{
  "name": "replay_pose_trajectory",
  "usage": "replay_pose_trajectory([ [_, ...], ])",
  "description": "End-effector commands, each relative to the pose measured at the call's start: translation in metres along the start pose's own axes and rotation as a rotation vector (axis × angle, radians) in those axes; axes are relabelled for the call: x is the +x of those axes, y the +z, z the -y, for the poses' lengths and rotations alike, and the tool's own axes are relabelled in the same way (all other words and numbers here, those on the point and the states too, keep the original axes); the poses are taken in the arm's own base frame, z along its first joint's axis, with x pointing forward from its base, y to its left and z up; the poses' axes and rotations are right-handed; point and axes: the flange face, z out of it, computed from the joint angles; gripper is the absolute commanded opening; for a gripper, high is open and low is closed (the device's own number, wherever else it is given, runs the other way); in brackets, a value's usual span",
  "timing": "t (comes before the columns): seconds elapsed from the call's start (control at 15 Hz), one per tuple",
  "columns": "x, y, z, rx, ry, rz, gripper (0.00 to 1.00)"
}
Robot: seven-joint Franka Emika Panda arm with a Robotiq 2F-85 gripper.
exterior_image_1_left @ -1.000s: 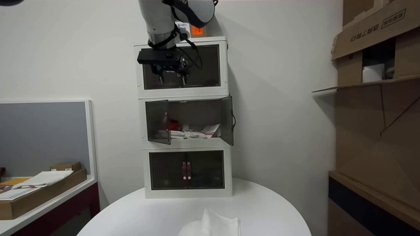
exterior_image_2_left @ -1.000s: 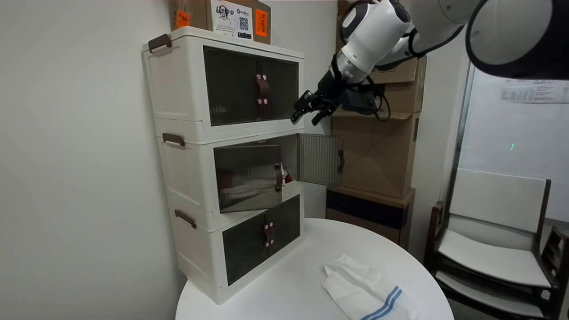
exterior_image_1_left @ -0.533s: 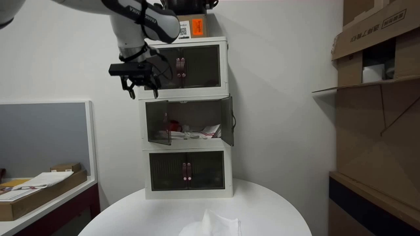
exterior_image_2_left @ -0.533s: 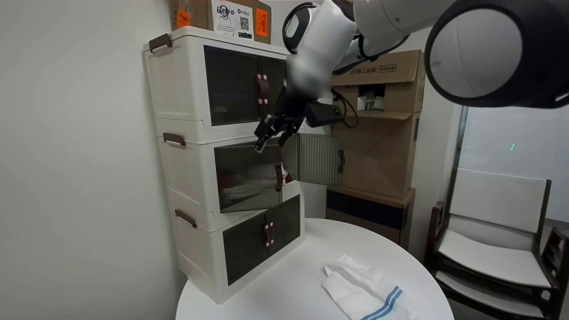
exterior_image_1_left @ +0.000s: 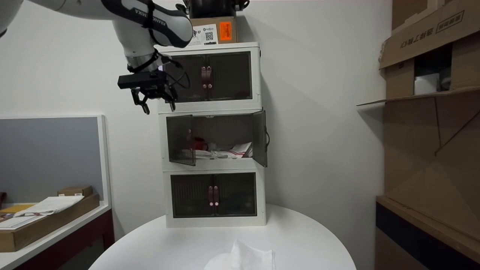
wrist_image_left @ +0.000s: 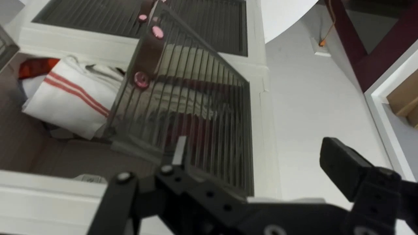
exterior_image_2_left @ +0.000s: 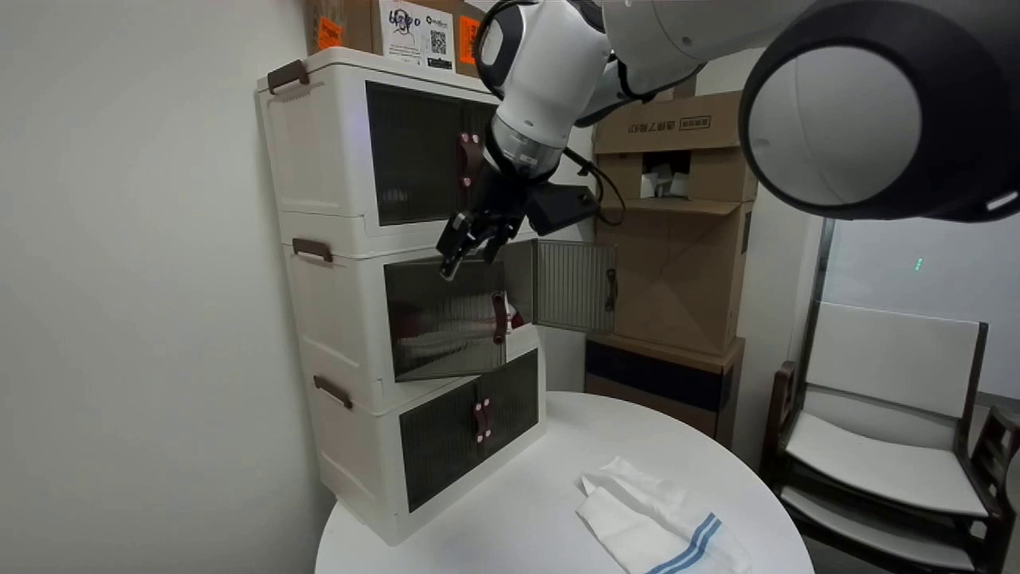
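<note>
My gripper [exterior_image_1_left: 159,110] is open and empty; it also shows in an exterior view [exterior_image_2_left: 468,268]. In the wrist view the fingers of the gripper [wrist_image_left: 254,144] stand wide apart, with nothing between them. It is nearest to the smoked, ribbed door [wrist_image_left: 199,98] of the middle cabinet; whether it touches is not clear, though a gap seems to show. That door [exterior_image_1_left: 180,140] stands partly open, and the opposite door [exterior_image_1_left: 259,138] is swung wide open. Inside lie white cloths with red stripes [wrist_image_left: 75,94] and a red item [exterior_image_1_left: 200,144].
The white cabinet stack [exterior_image_2_left: 343,319] stands on a round white table [exterior_image_2_left: 574,422]. A white towel with blue stripes [exterior_image_2_left: 645,510] lies on the table. A cardboard box [exterior_image_2_left: 418,36] sits on top of the stack. More cardboard boxes [exterior_image_2_left: 669,263] and a chair [exterior_image_2_left: 884,462] stand beyond.
In both exterior views the gripper has moved left and down, from in front of the top cabinet toward the partly open middle door. It stays open. The doors and the towel have not moved.
</note>
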Motion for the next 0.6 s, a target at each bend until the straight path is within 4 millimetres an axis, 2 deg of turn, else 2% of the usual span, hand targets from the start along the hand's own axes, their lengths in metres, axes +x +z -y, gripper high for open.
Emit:
replay_pose_trajectory([
  [0.0,0.033,-0.044,-0.015,-0.111,0.026,-0.095,1.0],
  [0.27,0.057,-0.079,-0.039,-0.251,0.042,-0.206,1.0],
  [0.4,0.062,-0.081,-0.053,-0.306,0.055,-0.226,1.0],
  [0.53,0.061,-0.074,-0.068,-0.341,0.072,-0.215,1.0],
])
